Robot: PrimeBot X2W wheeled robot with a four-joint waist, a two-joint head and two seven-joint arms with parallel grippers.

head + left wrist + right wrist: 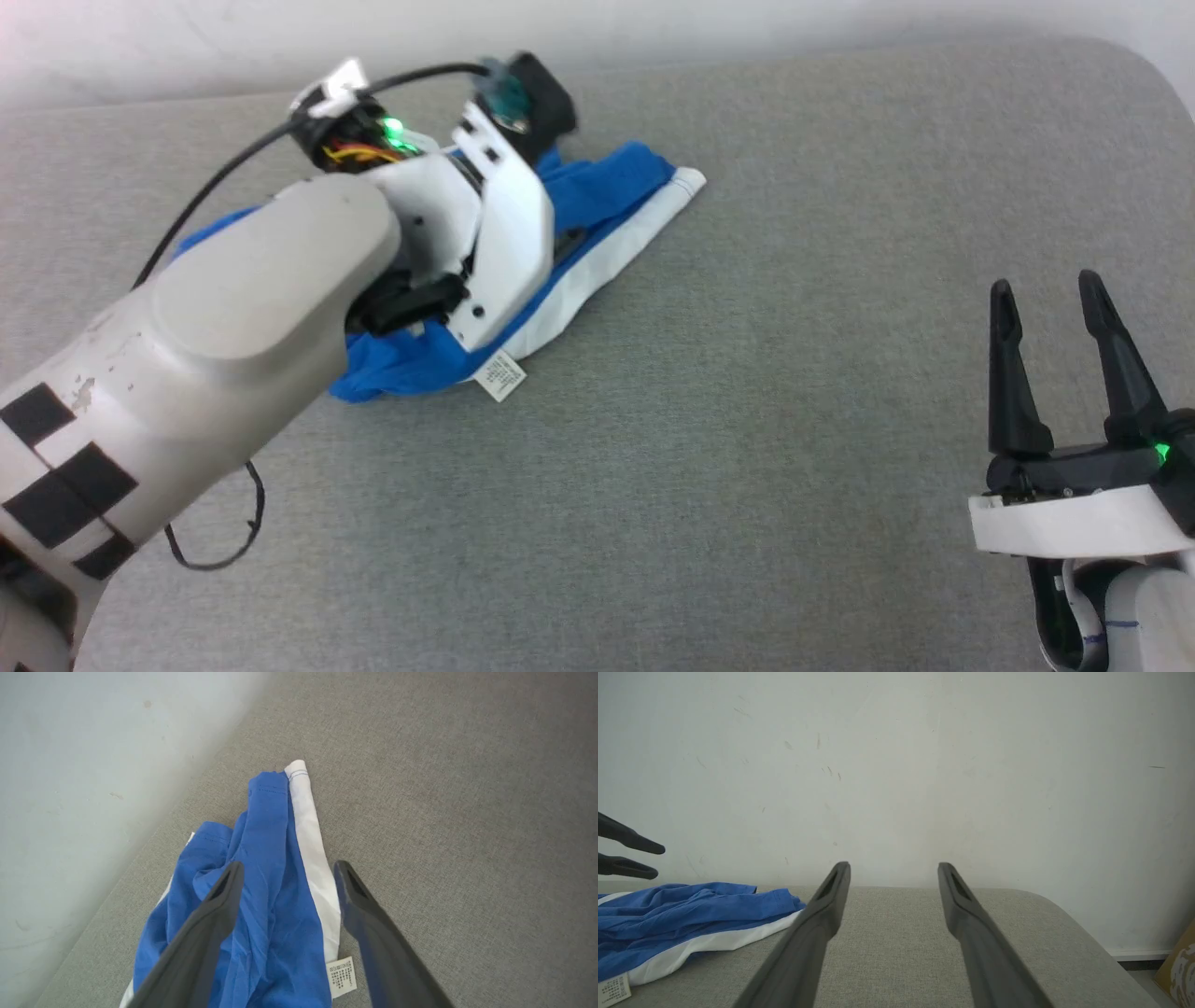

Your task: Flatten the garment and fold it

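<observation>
Lying bunched on the grey tabletop [747,467] is one blue garment [607,191] with one white care tag [500,375]. The left end effector [286,872] hangs spread wide well above the cloth, holding nothing. The right end effector [1044,282], equally spread and empty, sits well apart.

A pale grey forearm [233,308] with black square markings at the frame's lower left carries a white bracket [509,252], a black cable [217,182], coloured wires [350,149] and a green light [392,128], and the right claw [1044,285] at lower right has two long black fingers [1013,392] above a white band [1064,523].
</observation>
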